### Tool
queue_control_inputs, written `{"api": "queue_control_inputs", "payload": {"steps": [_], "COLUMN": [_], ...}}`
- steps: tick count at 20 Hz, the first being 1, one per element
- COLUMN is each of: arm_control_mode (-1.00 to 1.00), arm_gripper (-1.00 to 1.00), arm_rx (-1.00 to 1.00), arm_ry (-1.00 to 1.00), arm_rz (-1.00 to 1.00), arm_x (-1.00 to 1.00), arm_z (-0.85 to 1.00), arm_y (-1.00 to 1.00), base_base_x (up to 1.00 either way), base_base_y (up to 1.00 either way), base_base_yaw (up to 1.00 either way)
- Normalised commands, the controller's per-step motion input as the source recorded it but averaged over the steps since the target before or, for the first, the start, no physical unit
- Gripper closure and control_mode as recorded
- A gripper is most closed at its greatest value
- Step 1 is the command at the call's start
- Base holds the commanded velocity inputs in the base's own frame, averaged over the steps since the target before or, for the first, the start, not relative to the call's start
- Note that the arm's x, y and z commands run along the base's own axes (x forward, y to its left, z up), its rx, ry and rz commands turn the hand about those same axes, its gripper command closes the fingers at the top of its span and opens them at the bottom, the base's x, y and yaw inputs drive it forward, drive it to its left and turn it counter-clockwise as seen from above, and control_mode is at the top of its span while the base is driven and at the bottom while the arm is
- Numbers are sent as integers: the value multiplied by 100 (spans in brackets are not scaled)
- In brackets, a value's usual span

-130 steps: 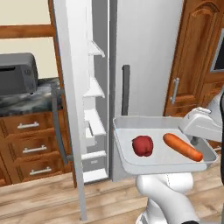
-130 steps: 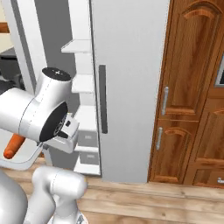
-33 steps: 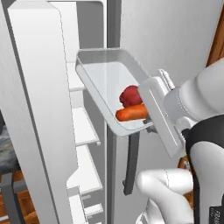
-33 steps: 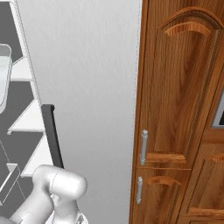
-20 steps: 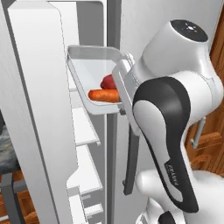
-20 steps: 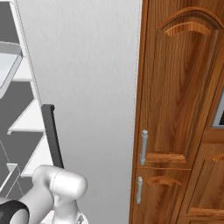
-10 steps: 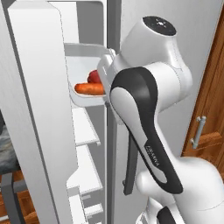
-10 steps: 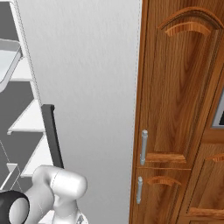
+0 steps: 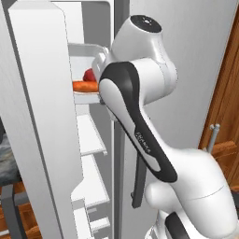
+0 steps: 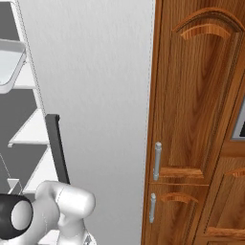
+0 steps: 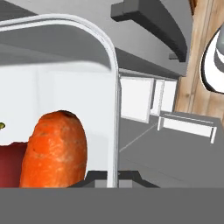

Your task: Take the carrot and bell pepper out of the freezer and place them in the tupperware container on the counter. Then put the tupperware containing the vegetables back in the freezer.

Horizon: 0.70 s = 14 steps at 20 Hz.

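freezer shelves ahead; we keep the gripper clamped on the tupperware rim, level so carrot and pepper stay inside.

Orange carrot, dark-red bell pepper, pale-grey tupperware container.

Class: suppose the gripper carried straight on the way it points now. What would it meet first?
Probably the tupperware container, whose rim its fingers already pinch; just beyond lies the carrot inside, beside the bell pepper. Past those, likely the freezer interior, though depth is unclear.
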Motion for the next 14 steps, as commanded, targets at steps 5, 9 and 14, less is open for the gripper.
{"api": "queue_control_inputs", "payload": {"steps": [5,9,14], "arm_control_mode": [-100,-100,-100], "arm_gripper": [100,100,100], "arm_rx": [-4,-6,-5], "arm_ry": [0,0,0], "arm_rz": [0,0,0], "arm_x": [41,36,34], "arm_z": [-3,-12,-16], "arm_y": [2,0,0], "base_base_x": [0,0,0], "base_base_y": [0,0,0], "base_base_yaw": [0,0,0]}}
